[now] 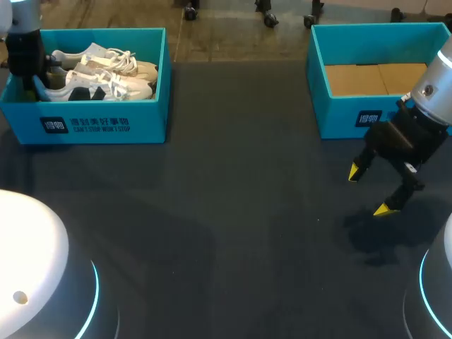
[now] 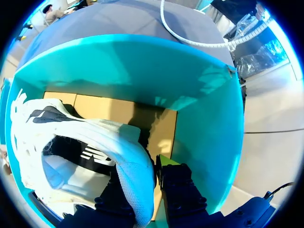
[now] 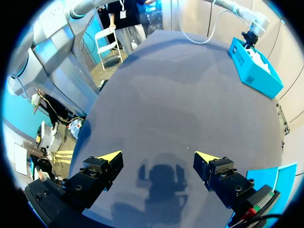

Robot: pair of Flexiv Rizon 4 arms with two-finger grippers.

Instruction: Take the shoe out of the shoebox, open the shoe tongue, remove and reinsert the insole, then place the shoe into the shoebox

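Your left jaws are pinched shut on the heel of the white shoe (image 2: 95,137), which is sitting inside the left shoebox (image 1: 106,121). Your right jaws hang wide open over the counter (image 1: 233,212) with nothing in them, just in front of the right shoebox (image 1: 337,116).

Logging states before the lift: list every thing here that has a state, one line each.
Left teal cardboard shoebox: open, white sneakers inside.
White lace-up sneaker: inside that shoebox, heel gripped.
Right teal cardboard shoebox: open, empty.
Left gripper: shut on the sneaker's heel.
Right gripper: open, holding nothing, over the dark table.
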